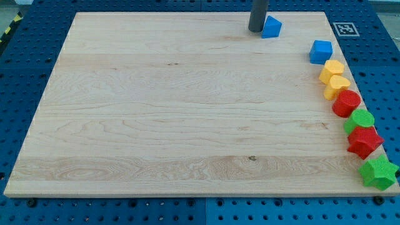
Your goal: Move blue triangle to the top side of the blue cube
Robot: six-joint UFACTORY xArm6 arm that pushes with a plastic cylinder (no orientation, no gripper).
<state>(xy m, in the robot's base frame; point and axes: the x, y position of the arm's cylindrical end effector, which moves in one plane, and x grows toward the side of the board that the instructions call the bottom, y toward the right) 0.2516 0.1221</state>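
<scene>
The blue triangle (pixel 271 27) lies near the top edge of the wooden board, right of centre. The blue cube (pixel 321 51) sits lower and further to the view's right, close to the board's right edge. The dark rod comes down from the view's top, and my tip (pixel 256 30) rests on the board just left of the blue triangle, touching or nearly touching its left side. The blue triangle is up and to the left of the blue cube, with a gap between them.
Below the blue cube a line of blocks runs down the right edge: a yellow block (pixel 332 70), a second yellow block (pixel 337 85), a red block (pixel 346 103), a green block (pixel 360 120), a red star (pixel 364 142) and a green star (pixel 378 172). A printed marker (pixel 344 29) lies off the board's top right corner.
</scene>
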